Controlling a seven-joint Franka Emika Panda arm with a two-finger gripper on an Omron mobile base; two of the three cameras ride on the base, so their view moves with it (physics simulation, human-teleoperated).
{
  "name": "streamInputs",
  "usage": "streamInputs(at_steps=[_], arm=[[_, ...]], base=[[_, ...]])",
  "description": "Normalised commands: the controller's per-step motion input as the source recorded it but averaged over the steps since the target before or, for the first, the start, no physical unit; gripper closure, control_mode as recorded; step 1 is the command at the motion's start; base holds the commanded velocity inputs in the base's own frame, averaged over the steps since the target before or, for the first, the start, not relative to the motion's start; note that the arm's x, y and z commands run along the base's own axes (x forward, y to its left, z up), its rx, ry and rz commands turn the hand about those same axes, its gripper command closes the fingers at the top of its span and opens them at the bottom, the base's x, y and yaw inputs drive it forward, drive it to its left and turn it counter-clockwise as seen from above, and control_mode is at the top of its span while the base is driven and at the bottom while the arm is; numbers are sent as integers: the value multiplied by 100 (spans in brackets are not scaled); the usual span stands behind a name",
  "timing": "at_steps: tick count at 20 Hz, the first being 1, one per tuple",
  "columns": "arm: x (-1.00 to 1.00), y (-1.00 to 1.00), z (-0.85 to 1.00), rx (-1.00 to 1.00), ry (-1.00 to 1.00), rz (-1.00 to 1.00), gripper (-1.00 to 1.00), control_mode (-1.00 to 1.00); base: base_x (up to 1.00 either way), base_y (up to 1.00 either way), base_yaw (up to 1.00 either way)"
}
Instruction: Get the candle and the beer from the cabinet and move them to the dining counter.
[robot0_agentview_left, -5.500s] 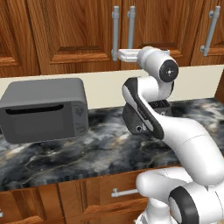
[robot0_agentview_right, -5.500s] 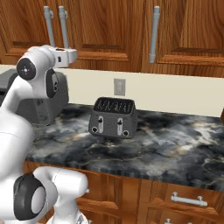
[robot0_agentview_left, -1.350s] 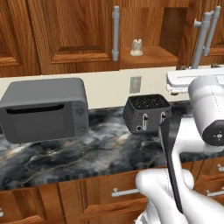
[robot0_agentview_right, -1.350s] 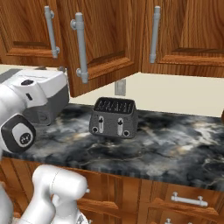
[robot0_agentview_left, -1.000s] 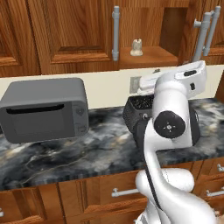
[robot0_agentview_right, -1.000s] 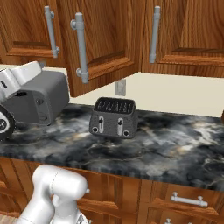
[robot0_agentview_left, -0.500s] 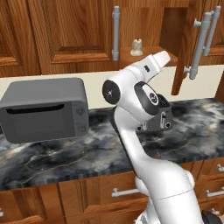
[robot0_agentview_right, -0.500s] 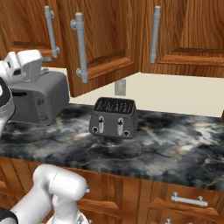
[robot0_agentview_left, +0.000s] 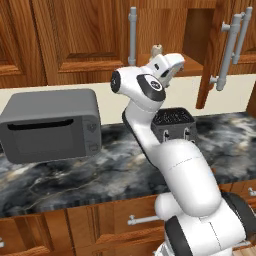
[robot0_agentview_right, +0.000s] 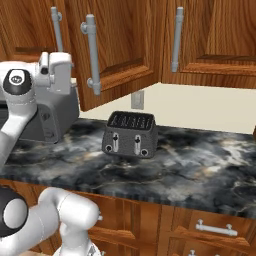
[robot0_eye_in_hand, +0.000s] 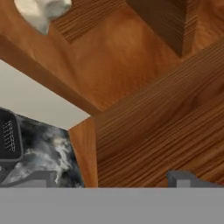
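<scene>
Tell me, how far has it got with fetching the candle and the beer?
Done: the cabinet door stands open, showing the wood shelf. In hand: nothing yet; the gripper is raised beside the shelf, near the candle, which sits there untouched. The hand view catches the candle at its top corner. Left: grasping the candle, finding the beer, and carrying both to the dining counter.

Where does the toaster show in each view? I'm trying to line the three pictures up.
Left base view: toaster on the marble worktop, just right of the white arm.
Right base view: toaster centre-left, under the open cabinet door.
Hand view: only its slotted top at the left edge.
Shared landmark: the veined marble worktop.
</scene>
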Motion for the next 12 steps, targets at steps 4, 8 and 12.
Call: streamInputs(at_steps=[4, 8, 12], arm=[[17, -74, -9, 0, 17, -15, -100, -100], [-35, -60, -13, 0, 3, -20, -100, -100], [-56, -56, -14, 0, 1, -22, -100, -100]], base=[[0, 0, 0], [0, 0, 0], [0, 0, 0]])
